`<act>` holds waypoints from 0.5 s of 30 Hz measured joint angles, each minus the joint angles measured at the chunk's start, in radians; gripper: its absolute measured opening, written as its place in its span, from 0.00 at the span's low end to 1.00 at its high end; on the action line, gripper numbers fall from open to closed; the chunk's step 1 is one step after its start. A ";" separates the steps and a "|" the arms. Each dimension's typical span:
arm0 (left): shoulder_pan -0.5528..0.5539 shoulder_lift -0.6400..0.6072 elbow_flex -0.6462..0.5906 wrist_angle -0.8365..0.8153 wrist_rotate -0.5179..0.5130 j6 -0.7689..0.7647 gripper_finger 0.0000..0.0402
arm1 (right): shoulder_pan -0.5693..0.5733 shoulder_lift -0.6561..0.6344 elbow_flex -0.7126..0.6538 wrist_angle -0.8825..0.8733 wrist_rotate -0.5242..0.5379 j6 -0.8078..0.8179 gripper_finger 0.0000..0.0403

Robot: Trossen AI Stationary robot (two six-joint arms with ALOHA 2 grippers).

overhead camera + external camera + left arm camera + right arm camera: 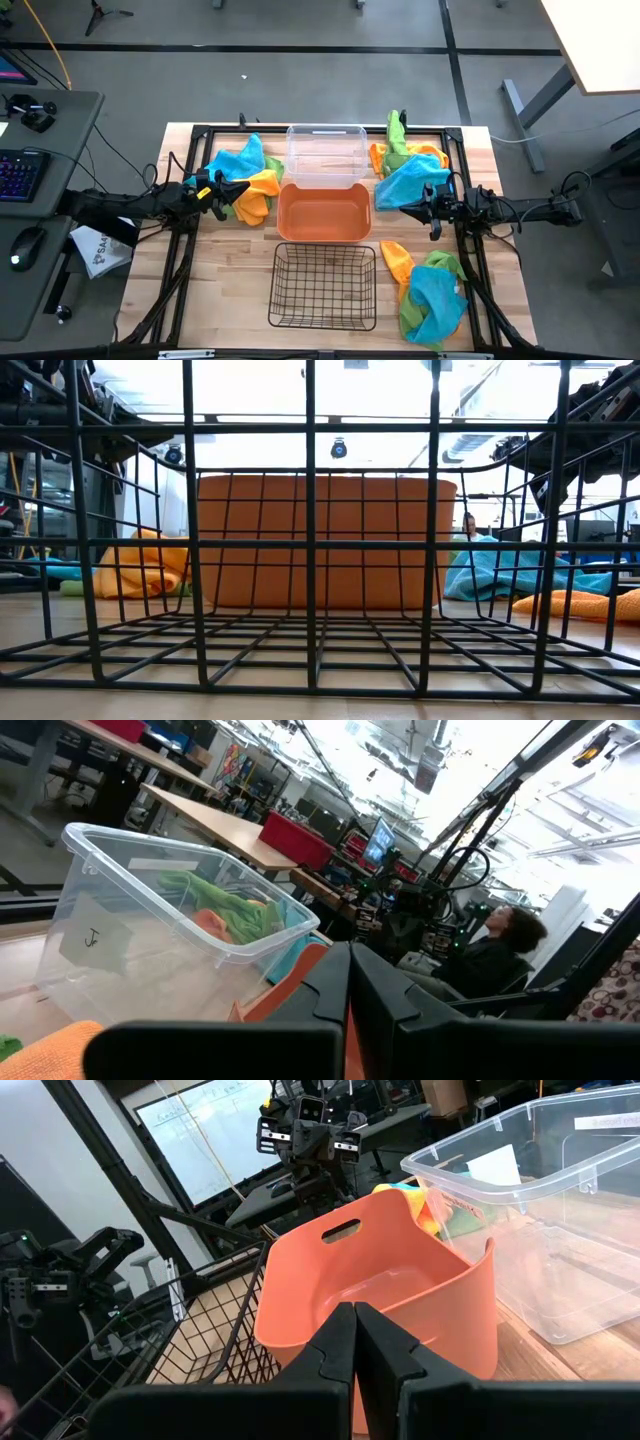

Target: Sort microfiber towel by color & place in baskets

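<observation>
Wooden table holds three baskets, three towel heaps; left hand and right hand apart.

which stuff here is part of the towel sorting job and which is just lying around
Part of the job:
- clear bin
- orange bin
- black wire basket
- towel pile at the left
- towel pile at the far right
- towel pile at the near right
- left gripper
- right gripper

Just lying about:
- keyboard
- mouse

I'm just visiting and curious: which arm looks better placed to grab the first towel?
Hard to call. The left gripper sits beside its towel pile, the right gripper beside the blue towel. Both look shut and empty.
</observation>
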 joint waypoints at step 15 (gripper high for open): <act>0.000 0.001 0.000 0.018 -0.020 -0.003 0.00 | 0.000 0.000 0.000 0.000 0.000 0.000 0.00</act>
